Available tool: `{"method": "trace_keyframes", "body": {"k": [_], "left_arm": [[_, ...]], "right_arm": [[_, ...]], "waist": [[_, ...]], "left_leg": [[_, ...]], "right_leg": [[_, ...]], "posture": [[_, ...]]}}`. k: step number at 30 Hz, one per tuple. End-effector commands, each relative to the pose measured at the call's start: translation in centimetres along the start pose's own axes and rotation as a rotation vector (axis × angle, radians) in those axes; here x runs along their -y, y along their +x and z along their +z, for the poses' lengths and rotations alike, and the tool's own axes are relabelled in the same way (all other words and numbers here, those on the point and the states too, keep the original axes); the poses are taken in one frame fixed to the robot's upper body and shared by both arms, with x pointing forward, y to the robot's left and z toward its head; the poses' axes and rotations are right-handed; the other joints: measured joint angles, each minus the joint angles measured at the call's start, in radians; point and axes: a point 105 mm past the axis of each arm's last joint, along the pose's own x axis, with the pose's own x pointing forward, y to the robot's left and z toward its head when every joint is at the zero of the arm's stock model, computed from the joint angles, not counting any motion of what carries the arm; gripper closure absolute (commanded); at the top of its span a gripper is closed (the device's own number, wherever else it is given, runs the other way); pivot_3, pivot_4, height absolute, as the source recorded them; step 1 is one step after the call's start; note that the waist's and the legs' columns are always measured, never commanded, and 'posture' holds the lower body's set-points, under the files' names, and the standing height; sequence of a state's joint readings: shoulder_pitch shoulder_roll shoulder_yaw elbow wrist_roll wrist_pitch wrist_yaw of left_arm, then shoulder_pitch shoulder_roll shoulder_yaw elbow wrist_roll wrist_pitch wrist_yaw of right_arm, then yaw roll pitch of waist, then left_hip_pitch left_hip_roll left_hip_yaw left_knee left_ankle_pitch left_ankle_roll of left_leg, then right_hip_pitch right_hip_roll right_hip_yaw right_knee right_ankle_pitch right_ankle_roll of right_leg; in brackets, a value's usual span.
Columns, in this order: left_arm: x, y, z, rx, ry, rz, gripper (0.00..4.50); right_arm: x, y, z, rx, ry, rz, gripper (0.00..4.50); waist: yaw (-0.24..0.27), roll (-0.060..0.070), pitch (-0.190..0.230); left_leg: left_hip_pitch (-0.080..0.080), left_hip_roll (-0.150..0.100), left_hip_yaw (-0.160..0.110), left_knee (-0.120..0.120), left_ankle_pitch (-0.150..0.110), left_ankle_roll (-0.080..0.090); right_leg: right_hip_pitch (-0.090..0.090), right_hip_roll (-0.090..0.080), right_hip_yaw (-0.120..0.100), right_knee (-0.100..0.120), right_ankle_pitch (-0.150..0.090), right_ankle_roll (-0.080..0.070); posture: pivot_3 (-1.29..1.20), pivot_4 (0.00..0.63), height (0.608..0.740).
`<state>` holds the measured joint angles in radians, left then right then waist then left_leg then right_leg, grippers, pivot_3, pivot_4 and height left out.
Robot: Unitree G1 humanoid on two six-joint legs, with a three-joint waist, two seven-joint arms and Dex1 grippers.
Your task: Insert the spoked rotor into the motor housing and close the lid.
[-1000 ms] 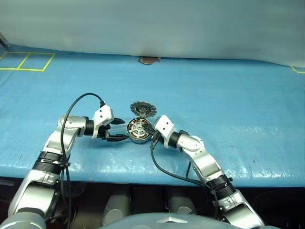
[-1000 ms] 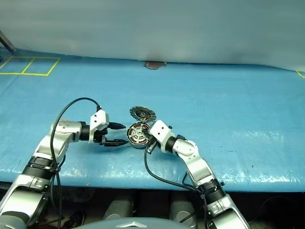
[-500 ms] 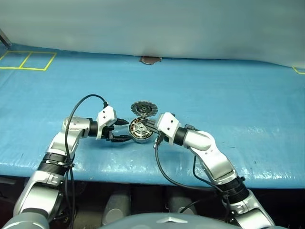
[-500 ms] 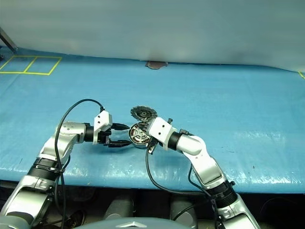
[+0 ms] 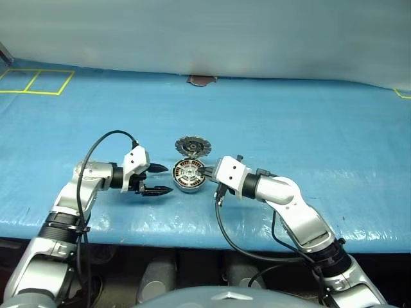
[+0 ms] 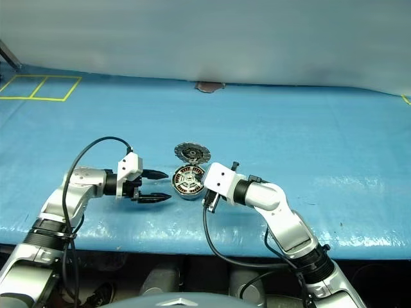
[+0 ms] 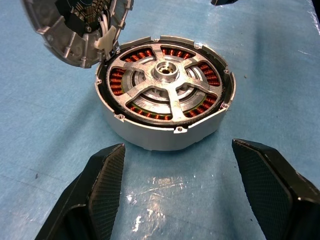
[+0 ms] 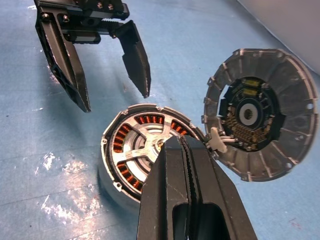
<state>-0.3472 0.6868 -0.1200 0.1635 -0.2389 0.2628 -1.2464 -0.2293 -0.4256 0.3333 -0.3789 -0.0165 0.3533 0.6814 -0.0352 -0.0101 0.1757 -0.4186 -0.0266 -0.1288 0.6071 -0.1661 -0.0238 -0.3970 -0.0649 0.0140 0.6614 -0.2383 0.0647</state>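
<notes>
Blue mat [image 5: 308,128]: no legible writing; left claw [image 5: 158,179] spread, empty; right claw [image 8: 187,165] clenched, empty.

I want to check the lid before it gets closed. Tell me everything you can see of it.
The lid is a round grey metal disc, swung open and standing tilted up at the far edge of the motor housing, joined to it by a pale hinge piece at the rim. Its inner face shows radial ribs around the border, a dark centre with a ring-shaped hub and small electronic parts. Neither gripper touches it; the spoked rotor already sits in the housing.

Spoked rotor [image 8: 148,150] sits inside motor housing [image 8: 111,176].
</notes>
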Motion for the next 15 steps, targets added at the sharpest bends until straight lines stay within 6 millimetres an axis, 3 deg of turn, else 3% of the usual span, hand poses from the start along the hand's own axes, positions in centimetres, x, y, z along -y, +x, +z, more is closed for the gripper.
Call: {"method": "trace_keyframes", "body": {"k": [1, 8, 15], "left_arm": [[-0.1, -1.0, 1.9, 0.061, 0.035, 0.021, 0.75], [0.0, -1.2, 1.7, 0.086, -0.013, 0.042, 0.75], [0.3, -1.6, 1.0, 0.089, -0.056, 0.067, 0.75]], "right_arm": [[2.8, -1.7, 1.4, 0.049, -0.032, -0.136, 4.48], [7.7, -2.7, 2.0, 0.105, -0.048, -0.303, 4.48], [9.3, 0.6, 2.9, 0.275, 0.083, -0.204, 4.48]], "waist": [[0.003, 0.000, 0.000], [-0.001, 0.000, 0.000], [-0.006, 0.000, 0.000]], "left_leg": [[0.000, 0.000, 0.000, 0.000, 0.000, 0.000], [0.000, -0.001, 0.003, -0.001, 0.000, 0.000], [0.002, 0.000, 0.004, -0.004, 0.000, 0.000]], "right_leg": [[0.000, -0.001, 0.000, 0.000, 0.000, 0.000], [0.000, -0.002, 0.000, -0.001, 0.000, 0.000], [-0.001, -0.001, 0.000, -0.001, 0.000, -0.001]], "posture": [[0.00, 0.150, 0.740], [0.00, 0.150, 0.740], [0.00, 0.150, 0.740]]}}
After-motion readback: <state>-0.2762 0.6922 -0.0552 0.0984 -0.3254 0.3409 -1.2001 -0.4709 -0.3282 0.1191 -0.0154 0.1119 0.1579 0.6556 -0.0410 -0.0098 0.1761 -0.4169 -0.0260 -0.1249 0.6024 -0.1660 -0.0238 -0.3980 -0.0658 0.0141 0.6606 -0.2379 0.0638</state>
